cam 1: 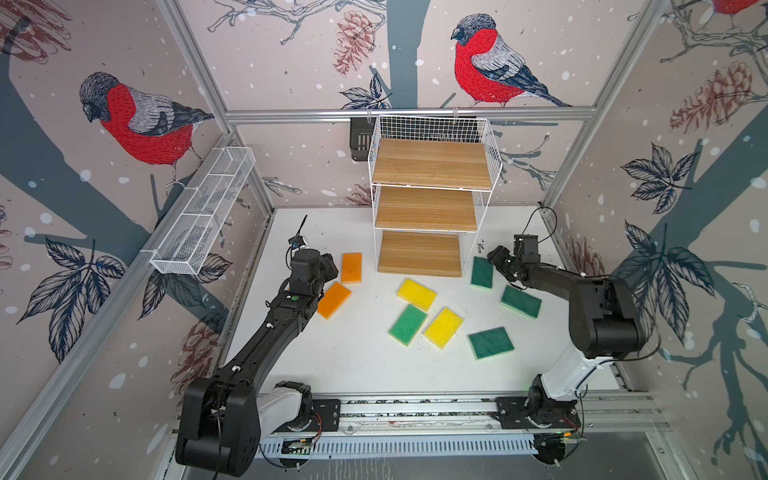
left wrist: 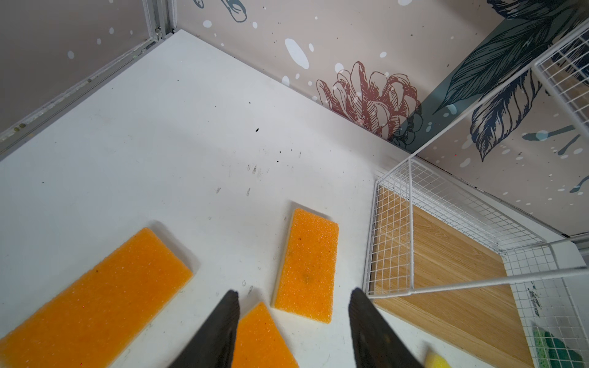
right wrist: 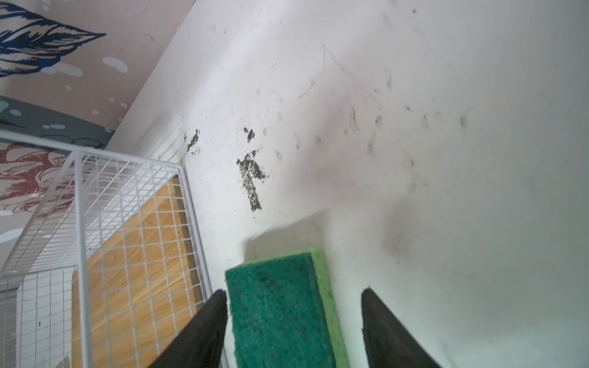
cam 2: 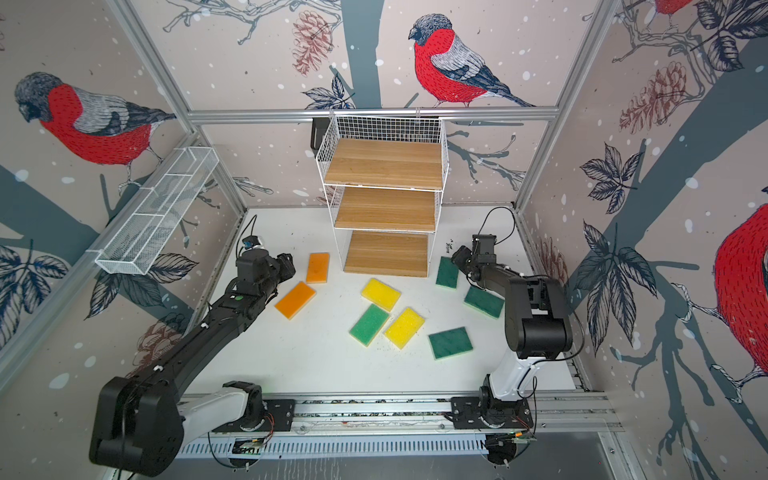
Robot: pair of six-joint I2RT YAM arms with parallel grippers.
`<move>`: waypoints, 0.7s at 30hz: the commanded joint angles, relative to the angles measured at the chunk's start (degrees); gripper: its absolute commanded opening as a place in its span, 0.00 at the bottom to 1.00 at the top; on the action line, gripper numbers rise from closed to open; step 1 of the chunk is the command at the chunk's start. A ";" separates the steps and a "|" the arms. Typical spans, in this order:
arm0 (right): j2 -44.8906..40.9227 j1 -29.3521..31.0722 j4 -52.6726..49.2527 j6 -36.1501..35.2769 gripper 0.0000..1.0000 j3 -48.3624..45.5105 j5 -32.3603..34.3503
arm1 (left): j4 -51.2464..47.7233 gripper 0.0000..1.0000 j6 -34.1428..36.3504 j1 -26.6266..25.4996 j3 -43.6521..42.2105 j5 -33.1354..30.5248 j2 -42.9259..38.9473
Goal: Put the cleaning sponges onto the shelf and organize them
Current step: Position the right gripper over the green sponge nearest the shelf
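Beginning pick-up, white wire shelf (cam 1: 426,208) bare. Left claw (left wrist: 294,291) apart above flat orange foam sponges (left wrist: 306,264); right claw (right wrist: 293,290) apart astride dark-green scouring sponge (right wrist: 274,306). Next, likely: clamp, lift.

- I see the shelf (cam 1: 424,164), centre of both top views: thin white-coated wire grid, matt light-brown wood-grain boards.
- Orange sponge (left wrist: 306,264), lower centre of the left wrist view: coarse, open-pored foam.
- Green sponge (right wrist: 277,315): rough fibrous scouring face over smoother pale foam.
- Table (right wrist: 414,159): smooth matt white, scuffed grey.
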 commanded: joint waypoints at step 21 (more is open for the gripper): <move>-17.28 11.19 -3.71 0.05 0.85 -14.76 12.98 | -1.79 0.65 -1.89 0.02 -2.09 2.17 -5.00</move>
